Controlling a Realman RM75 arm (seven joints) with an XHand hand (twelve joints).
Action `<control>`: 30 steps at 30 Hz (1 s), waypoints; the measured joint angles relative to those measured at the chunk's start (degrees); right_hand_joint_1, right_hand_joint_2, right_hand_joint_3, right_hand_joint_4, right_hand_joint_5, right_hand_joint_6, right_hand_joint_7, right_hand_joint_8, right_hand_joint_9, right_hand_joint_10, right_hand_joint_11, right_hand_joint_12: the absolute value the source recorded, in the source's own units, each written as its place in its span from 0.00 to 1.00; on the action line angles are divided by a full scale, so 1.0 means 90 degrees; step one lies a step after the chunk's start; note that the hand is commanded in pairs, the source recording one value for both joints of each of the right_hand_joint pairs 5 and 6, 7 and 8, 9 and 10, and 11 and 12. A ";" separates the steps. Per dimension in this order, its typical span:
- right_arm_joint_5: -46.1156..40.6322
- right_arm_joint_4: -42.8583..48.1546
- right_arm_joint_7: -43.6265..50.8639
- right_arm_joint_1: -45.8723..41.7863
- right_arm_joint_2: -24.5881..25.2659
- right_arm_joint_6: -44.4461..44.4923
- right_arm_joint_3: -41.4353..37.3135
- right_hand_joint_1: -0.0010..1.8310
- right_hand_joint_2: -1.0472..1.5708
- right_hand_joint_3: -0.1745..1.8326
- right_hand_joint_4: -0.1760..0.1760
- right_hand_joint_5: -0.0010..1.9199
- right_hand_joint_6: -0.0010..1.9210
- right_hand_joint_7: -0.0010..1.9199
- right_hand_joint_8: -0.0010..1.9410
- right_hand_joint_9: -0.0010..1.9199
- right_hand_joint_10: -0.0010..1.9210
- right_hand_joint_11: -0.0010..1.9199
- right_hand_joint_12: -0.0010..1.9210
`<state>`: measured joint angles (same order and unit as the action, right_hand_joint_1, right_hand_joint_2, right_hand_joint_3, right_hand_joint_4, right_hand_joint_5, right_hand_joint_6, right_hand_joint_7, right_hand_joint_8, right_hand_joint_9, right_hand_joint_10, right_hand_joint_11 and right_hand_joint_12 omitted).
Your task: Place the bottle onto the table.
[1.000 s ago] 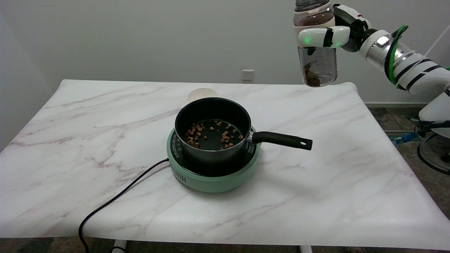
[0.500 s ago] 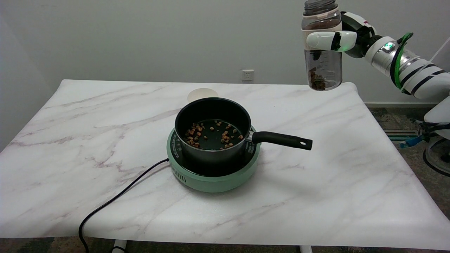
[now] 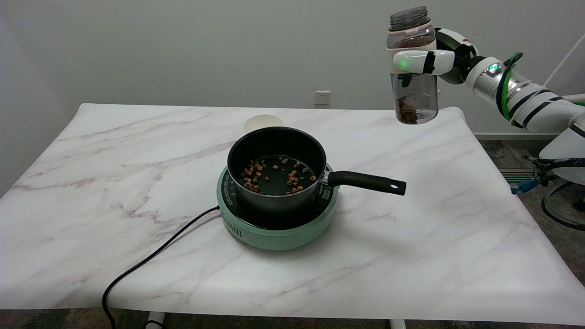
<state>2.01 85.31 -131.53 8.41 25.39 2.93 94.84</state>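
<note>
Your right robot hand (image 3: 429, 61) grips the one bottle (image 3: 412, 82) upright above the bench (image 3: 457, 237), its palm hidden behind it.

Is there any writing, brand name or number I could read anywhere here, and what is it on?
Nothing can be read.
Green hot plate: pale printing on the dark ring around the pot, too small to read.
Bottle, held in the air by the right hand: faint marks on its clear side, too blurred to read.
Wall socket: no text visible.
</note>
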 measured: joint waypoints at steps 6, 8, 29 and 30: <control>-0.0014 -0.0326 0.0007 0.0572 0.0031 0.0122 0.0635 0.69 0.78 0.44 0.50 0.85 0.85 0.80 0.79 0.79 0.79 0.65 0.64; -0.0014 -0.0436 0.0010 0.0773 0.0042 0.0168 0.0859 0.69 0.78 0.44 0.50 0.85 0.85 0.80 0.79 0.80 0.80 0.65 0.65; 0.0326 -0.1339 0.0047 0.2028 0.0270 0.0581 0.2099 0.69 0.78 0.44 0.50 0.86 0.86 0.80 0.79 0.80 0.80 0.65 0.65; 0.0338 -0.1361 0.0047 0.2054 0.0276 0.0591 0.2125 0.69 0.78 0.44 0.50 0.86 0.86 0.80 0.79 0.80 0.80 0.65 0.65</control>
<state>5.05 73.07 -131.10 26.90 27.87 8.25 113.96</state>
